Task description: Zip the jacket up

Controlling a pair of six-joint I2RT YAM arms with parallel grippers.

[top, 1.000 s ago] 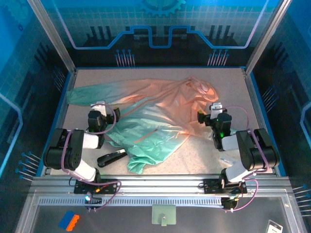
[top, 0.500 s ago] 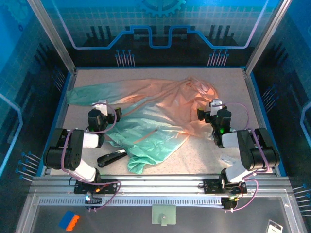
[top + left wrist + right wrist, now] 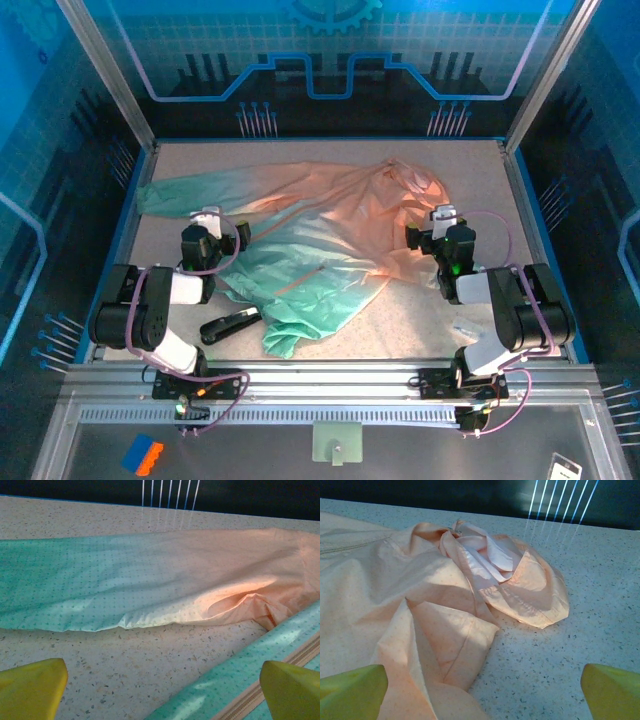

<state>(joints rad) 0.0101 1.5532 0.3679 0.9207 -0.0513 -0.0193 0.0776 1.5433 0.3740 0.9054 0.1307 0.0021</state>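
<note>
Here, the jacket (image 3: 320, 240) lies spread out flat across the middle of the speckled surface (image 3: 430, 310). Its top is peach-orange and its bottom is mint green. One long sleeve reaches out to the far left. The hood (image 3: 520, 575) sits crumpled at the far right end. The front is not zipped, and the zipper (image 3: 300, 652) runs along a green edge.

The left claw (image 3: 207, 220) is wide open and holds nothing. It hangs low by the green part of the jacket, near the sleeve. Its yellow fingertips (image 3: 30, 685) stand far apart, with bare surface between them.

The right claw (image 3: 443, 222) is wide open too, and it is empty. It sits just beside the peach part, near the hood.

A small black tool (image 3: 232, 325) lies on the surface near the left arm, just beside the green hem.
</note>
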